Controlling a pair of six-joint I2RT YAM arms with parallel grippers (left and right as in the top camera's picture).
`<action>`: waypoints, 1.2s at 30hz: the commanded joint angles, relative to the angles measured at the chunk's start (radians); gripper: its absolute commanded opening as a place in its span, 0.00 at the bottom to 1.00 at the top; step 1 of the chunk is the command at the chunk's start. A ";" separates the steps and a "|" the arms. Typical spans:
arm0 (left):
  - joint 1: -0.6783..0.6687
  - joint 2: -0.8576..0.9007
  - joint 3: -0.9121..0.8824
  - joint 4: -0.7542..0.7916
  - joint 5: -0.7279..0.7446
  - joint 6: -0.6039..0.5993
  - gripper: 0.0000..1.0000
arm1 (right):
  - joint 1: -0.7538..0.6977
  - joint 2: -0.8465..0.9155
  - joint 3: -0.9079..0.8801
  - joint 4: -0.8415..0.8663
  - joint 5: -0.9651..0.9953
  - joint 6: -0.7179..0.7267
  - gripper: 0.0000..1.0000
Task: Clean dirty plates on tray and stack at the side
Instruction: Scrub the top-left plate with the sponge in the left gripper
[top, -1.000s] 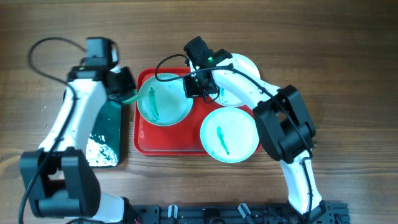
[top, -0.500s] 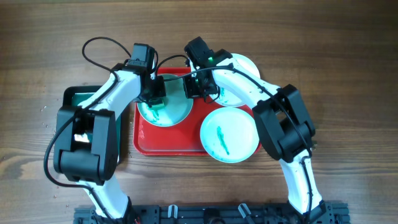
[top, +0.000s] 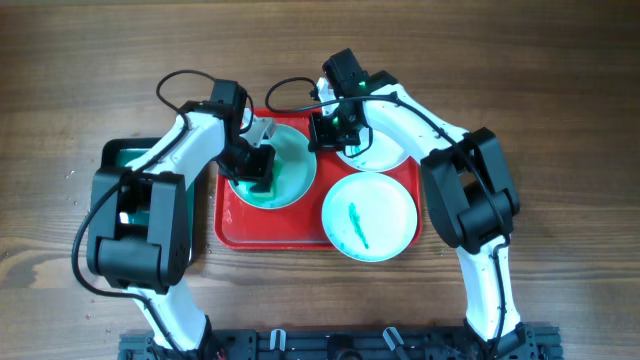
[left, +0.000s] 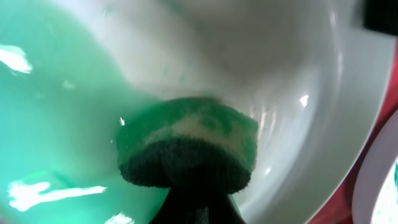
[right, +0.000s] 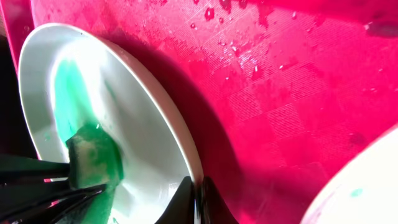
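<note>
Three white plates lie on the red tray (top: 270, 225). The left plate (top: 296, 172) is smeared teal and tilted; my right gripper (top: 318, 131) is shut on its right rim, seen in the right wrist view (right: 198, 190). My left gripper (top: 255, 162) is shut on a green sponge (left: 186, 149) pressed into that plate (left: 292, 81), the sponge also showing in the right wrist view (right: 93, 158). A second plate (top: 370, 215) with a teal streak sits at the tray's front right. A third plate (top: 385, 150) sits at the back right, partly under my right arm.
A black tray with green inside (top: 125, 155) lies left of the red tray, mostly hidden under my left arm. Wooden table (top: 560, 120) all around. The red tray's wet floor (right: 292, 93) shows in the right wrist view.
My left arm swung from the black tray onto the left plate with the sponge and now wipes lower in it. My right gripper barely moved, still holding the plate's rim.
</note>
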 joint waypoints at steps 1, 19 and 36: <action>-0.014 0.028 -0.013 0.140 -0.161 -0.124 0.04 | -0.002 0.012 -0.001 0.012 -0.039 0.002 0.04; -0.014 0.028 -0.013 0.074 0.235 -0.061 0.04 | -0.002 0.012 -0.001 0.012 -0.017 0.002 0.04; -0.016 0.028 -0.013 0.240 -0.570 -0.418 0.04 | -0.002 0.012 -0.001 0.014 -0.013 0.002 0.04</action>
